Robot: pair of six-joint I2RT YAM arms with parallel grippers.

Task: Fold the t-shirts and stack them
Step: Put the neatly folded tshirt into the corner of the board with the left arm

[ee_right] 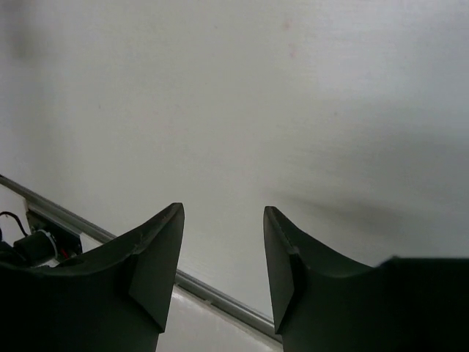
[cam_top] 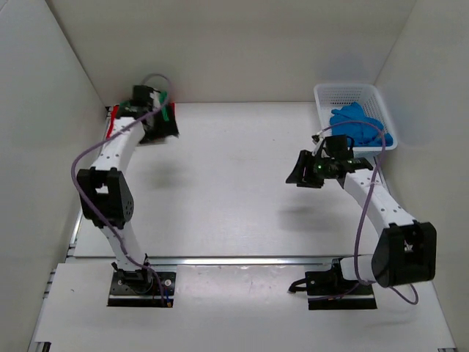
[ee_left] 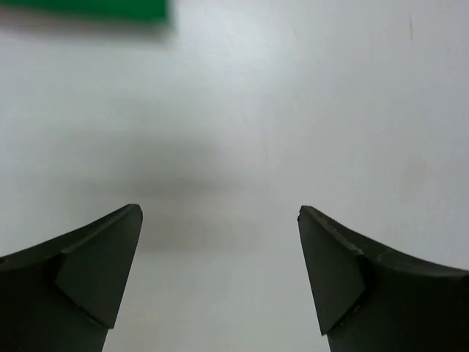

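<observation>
The blue t-shirt (cam_top: 359, 126) lies crumpled in the white mesh basket (cam_top: 350, 92) at the far right. Only slivers of the green t-shirt (cam_top: 169, 114) and the red t-shirt (cam_top: 111, 126) show at the far left corner; the left arm hides most of both. My left gripper (cam_top: 160, 132) hovers just in front of them, open and empty. In the left wrist view it (ee_left: 220, 213) is over bare table, with a green edge (ee_left: 88, 9) at the top left. My right gripper (cam_top: 300, 176) is open and empty, left of the basket and above the table (ee_right: 223, 207).
White walls close in the table on the left, back and right. A metal rail (cam_top: 242, 259) runs along the table's near edge and shows in the right wrist view (ee_right: 212, 292). The basket stands against the right wall.
</observation>
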